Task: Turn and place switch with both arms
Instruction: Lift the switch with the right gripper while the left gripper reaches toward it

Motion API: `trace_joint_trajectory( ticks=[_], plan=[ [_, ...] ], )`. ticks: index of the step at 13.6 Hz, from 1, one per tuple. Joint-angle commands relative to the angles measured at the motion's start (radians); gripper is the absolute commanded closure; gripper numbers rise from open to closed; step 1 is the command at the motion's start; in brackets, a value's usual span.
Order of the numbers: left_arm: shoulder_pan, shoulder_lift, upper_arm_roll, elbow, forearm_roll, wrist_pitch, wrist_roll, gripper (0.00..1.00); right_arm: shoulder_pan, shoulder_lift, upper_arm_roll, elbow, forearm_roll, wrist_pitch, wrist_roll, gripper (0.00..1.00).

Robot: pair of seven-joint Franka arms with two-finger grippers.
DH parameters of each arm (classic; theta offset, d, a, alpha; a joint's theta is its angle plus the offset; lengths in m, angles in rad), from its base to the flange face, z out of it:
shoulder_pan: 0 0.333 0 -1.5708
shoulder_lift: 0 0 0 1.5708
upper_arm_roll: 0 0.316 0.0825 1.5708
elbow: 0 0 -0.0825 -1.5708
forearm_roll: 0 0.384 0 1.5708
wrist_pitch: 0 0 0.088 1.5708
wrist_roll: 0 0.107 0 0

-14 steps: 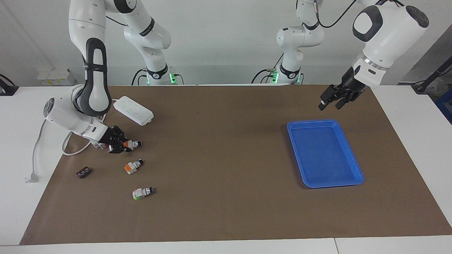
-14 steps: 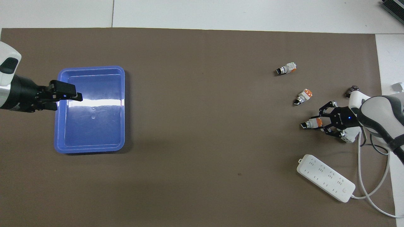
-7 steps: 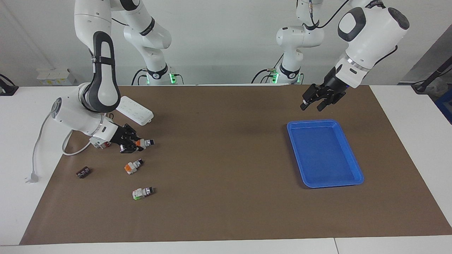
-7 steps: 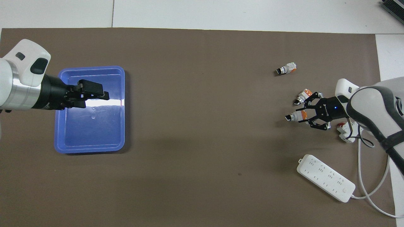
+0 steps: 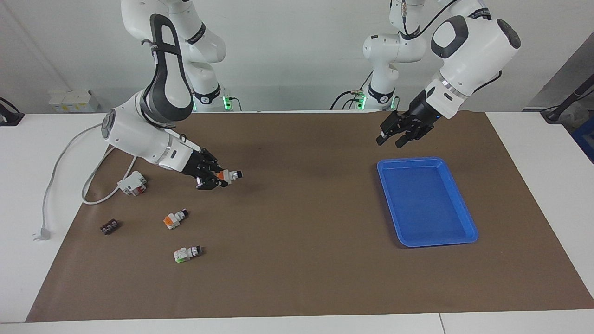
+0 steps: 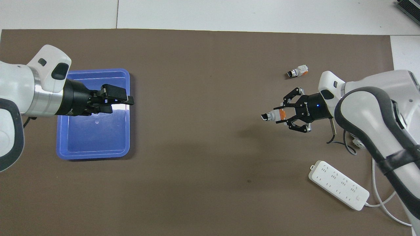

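**Right gripper (image 5: pixel 218 177) carried the switch (image 5: pixel 229 175); left gripper (image 5: pixel 391 138) hung open by the tray (image 5: pixel 410 160).**
Read on the facing view as a clock face, a white block (image 5: pixel 132 183) with red parts lay toward 9 o'clock on the mat (image 5: pixel 301 260), and a dark block (image 5: pixel 109 227) lay at its 7 o'clock. Two spare switches rested at 8 o'clock: an orange one (image 5: pixel 175 219) and, farther from the robots, a green-faced one (image 5: pixel 188 253). The right gripper was clamped on the switch's orange end, raised over bare mat at the orange spare's 1 o'clock, with the black knob tip pointing to 3 o'clock. The blue tray sat toward 3 o'clock with nothing in it. The left gripper hung in the air off the tray's 11 o'clock corner, its fingers apart and holding nothing.
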Motion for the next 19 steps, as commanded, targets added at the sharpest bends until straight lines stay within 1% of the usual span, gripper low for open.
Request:
trace_joint_trajectory(
  ticks=[1,2,3,5,6,8,9,10,12,13,15,19],
  plan=[
    [-0.044,-0.049,0.007,-0.085,-0.017,0.076,-0.03,0.2,0.061,-0.04,0.002,-0.009,0.123,0.01,0.015,1.0],
    [-0.059,-0.049,0.005,-0.092,-0.022,0.073,-0.03,0.21,0.092,-0.048,0.002,-0.009,0.159,0.039,0.015,1.0],
    [-0.068,-0.049,0.004,-0.102,-0.054,0.075,-0.03,0.25,0.115,-0.055,0.002,-0.01,0.204,0.06,0.015,1.0],
    [-0.082,-0.049,0.004,-0.112,-0.167,0.081,-0.029,0.39,0.154,-0.071,0.003,-0.016,0.298,0.082,0.015,1.0],
    [-0.099,-0.049,0.004,-0.113,-0.2,0.093,-0.029,0.43,0.169,-0.074,0.003,-0.016,0.333,0.084,0.015,1.0],
    [-0.122,-0.049,0.004,-0.138,-0.278,0.124,-0.053,0.49,0.204,-0.078,0.003,-0.021,0.401,0.11,0.016,1.0],
    [-0.139,-0.049,0.002,-0.147,-0.29,0.134,-0.09,0.51,0.22,-0.08,0.003,-0.021,0.435,0.126,0.019,1.0],
    [-0.165,-0.049,0.002,-0.15,-0.307,0.165,-0.136,0.54,0.238,-0.081,0.002,-0.024,0.464,0.139,0.027,1.0],
    [-0.209,-0.043,0.004,-0.159,-0.359,0.234,-0.179,0.63,0.267,-0.083,0.003,-0.029,0.521,0.18,0.028,1.0],
    [-0.22,-0.041,0.004,-0.161,-0.375,0.253,-0.19,0.64,0.287,-0.083,0.003,-0.029,0.554,0.2,0.027,1.0],
    [-0.226,-0.041,0.002,-0.161,-0.399,0.254,-0.248,0.71,0.315,-0.083,0.003,-0.029,0.579,0.251,0.028,1.0],
    [-0.223,-0.041,0.004,-0.161,-0.424,0.254,-0.248,0.73,0.316,-0.085,0.003,-0.035,0.582,0.257,0.027,1.0]
  ],
)
